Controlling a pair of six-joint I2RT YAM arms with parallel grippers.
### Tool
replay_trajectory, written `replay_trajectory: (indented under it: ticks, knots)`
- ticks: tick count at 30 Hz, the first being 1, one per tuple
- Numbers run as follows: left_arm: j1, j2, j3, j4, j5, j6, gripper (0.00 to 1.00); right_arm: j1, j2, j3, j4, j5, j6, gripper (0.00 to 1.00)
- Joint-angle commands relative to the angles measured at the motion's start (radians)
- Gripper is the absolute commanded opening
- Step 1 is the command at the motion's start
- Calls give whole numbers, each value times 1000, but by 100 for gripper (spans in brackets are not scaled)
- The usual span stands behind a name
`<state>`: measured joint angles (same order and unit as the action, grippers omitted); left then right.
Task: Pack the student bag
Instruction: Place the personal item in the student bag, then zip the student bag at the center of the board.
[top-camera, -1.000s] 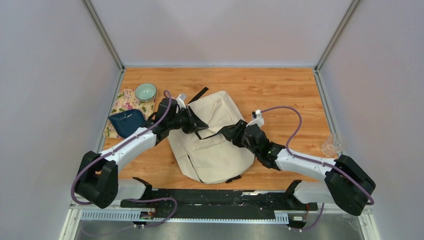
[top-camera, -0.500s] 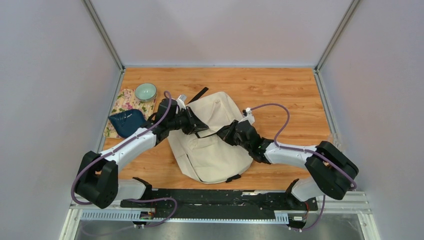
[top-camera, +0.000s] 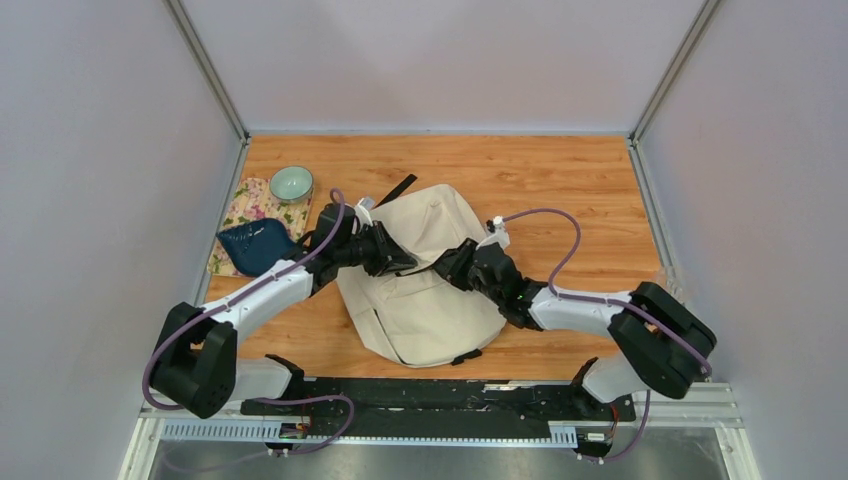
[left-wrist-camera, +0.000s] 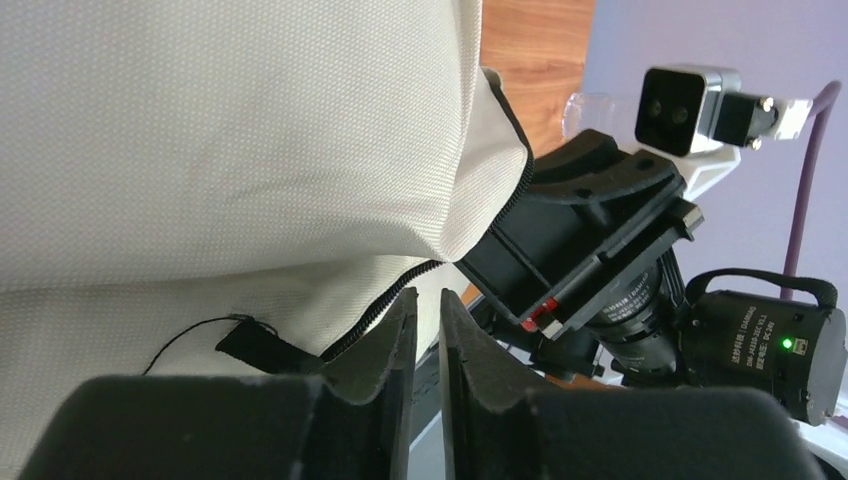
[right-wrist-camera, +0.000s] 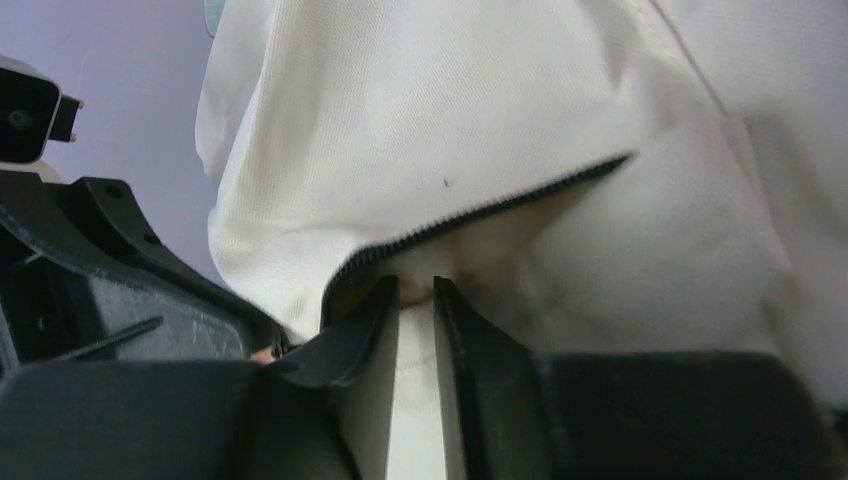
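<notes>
Lying mid-table on the wooden table (top-camera: 560, 180), the student bag (top-camera: 425, 310) has both arms meeting over its middle part. The right gripper (right-wrist-camera: 415, 300) is slightly open at cream fabric just below the black zipper (right-wrist-camera: 480, 215). The left gripper (left-wrist-camera: 420, 320) is drawn nearly closed at the zipper edge; whether cloth is caught I cannot tell. A blue pouch (top-camera: 255, 245), floral cloth (top-camera: 245, 205) and bowl (top-camera: 291, 183) sit far left.

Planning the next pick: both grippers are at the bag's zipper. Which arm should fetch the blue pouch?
Left, probably. The pouch lies right beside that arm; the right gripper is across the bag, with its fingers slightly parted at the zipper.
</notes>
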<state>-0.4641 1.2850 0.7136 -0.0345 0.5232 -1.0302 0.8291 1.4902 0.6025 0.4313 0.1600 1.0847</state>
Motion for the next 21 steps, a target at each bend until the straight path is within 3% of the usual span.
replay_trajectory:
  ticks: [1, 6, 8, 11, 16, 21]
  knots:
    - [5, -38, -16, 8, 21, 22, 24, 10, -163, -93, -43, 26, -37, 31]
    - [7, -113, 6, -1, -14, 68, 50, 45, -368, -153, -276, 39, -77, 36]
    - [7, -160, 36, -91, -58, 134, 64, 74, -457, -191, -314, 67, -68, 37]
    - [5, -228, 76, -205, -178, 211, 75, 103, -551, -202, -384, 101, -60, 39]
    - [7, -328, 9, -347, -391, 260, 79, 125, -581, -110, -457, 93, -137, 41]
    - [8, -403, -147, -297, -408, 220, 80, 157, -455, 77, -522, 87, -247, 41]
